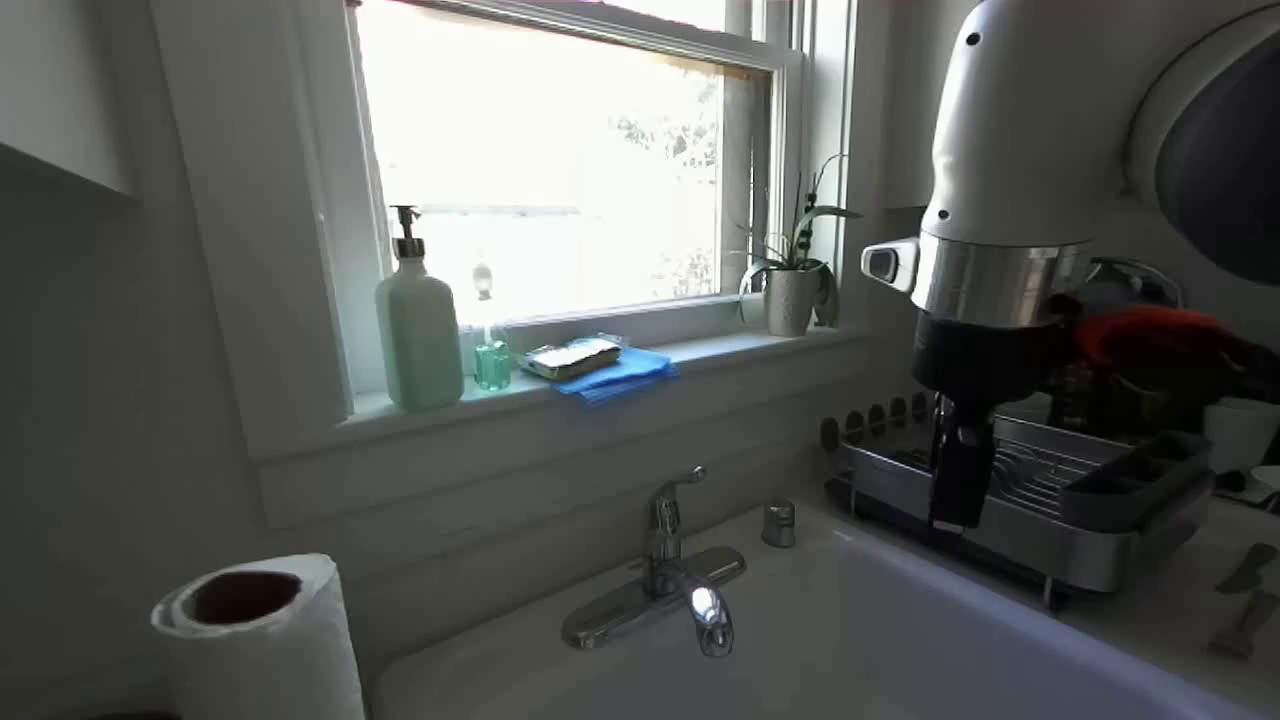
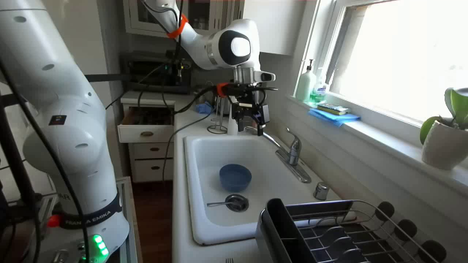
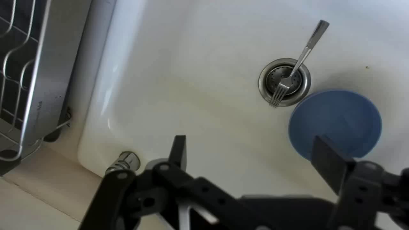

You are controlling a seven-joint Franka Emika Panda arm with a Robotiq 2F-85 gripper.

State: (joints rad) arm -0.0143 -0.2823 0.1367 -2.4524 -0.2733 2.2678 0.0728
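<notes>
Suspended high above a white sink (image 3: 204,86): a black gripper (image 2: 250,129), fingers spread wide apart, nothing held between. Below and well apart from those fingertips, on the sink floor, a blue bowl (image 3: 340,118), partly hidden in the wrist view behind the tip of the right-hand finger. Just beside the bowl, likewise well under the gripper, a metal fork (image 3: 299,64) laid across the round drain (image 3: 275,75), tines on the gripper's side of the same view and handle pointing away. Nearer the opposite finger in that view (though also lower, on the sink's ledge), a short chrome fitting (image 3: 126,161). Toward the bright window (image 1: 540,180), a chrome faucet (image 2: 294,151); beside the sink's end, a steel dish rack (image 3: 60,70). Along the windowsill (image 1: 720,348) in both exterior views, a sponge (image 1: 575,357) on a blue cloth (image 1: 630,372), a pump soap bottle (image 1: 420,340) and a potted plant (image 1: 790,303).
</notes>
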